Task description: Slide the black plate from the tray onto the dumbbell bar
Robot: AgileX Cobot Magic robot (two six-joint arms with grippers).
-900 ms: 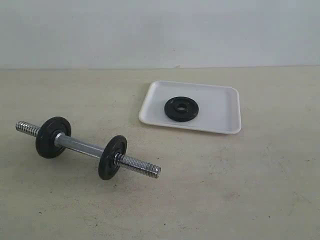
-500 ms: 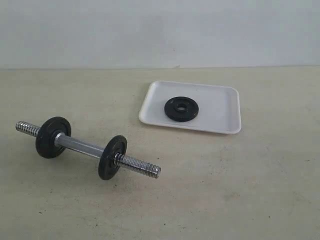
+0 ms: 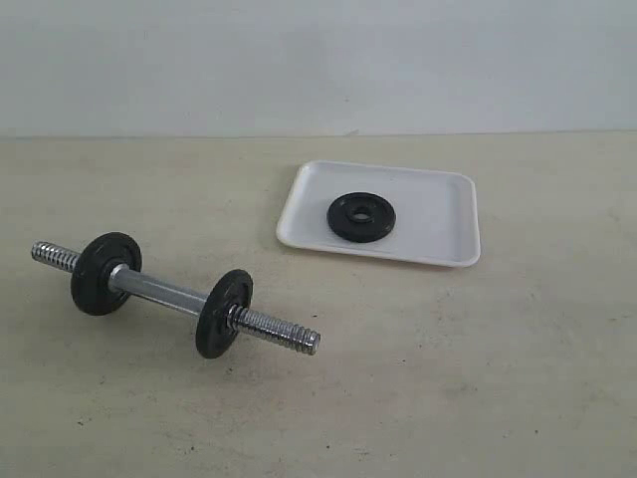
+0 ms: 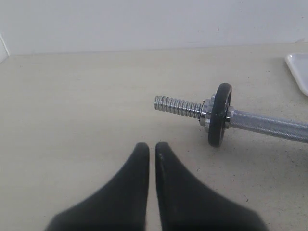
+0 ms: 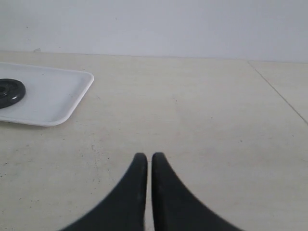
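The black plate (image 3: 361,215) lies flat in the white tray (image 3: 438,214) at the back right; the right wrist view shows the plate (image 5: 9,93) at its edge, on the tray (image 5: 53,94). The chrome dumbbell bar (image 3: 159,291) rests on the table at the front left, carrying two black discs (image 3: 105,273) (image 3: 223,313). Its threaded end (image 4: 177,106) and one disc (image 4: 219,114) show in the left wrist view. My left gripper (image 4: 151,147) is shut and empty, short of the bar. My right gripper (image 5: 148,157) is shut and empty, away from the tray. Neither gripper shows in the exterior view.
A beige tabletop (image 3: 478,358) runs back to a pale wall (image 3: 318,60). A seam line in the table (image 5: 276,91) shows in the right wrist view.
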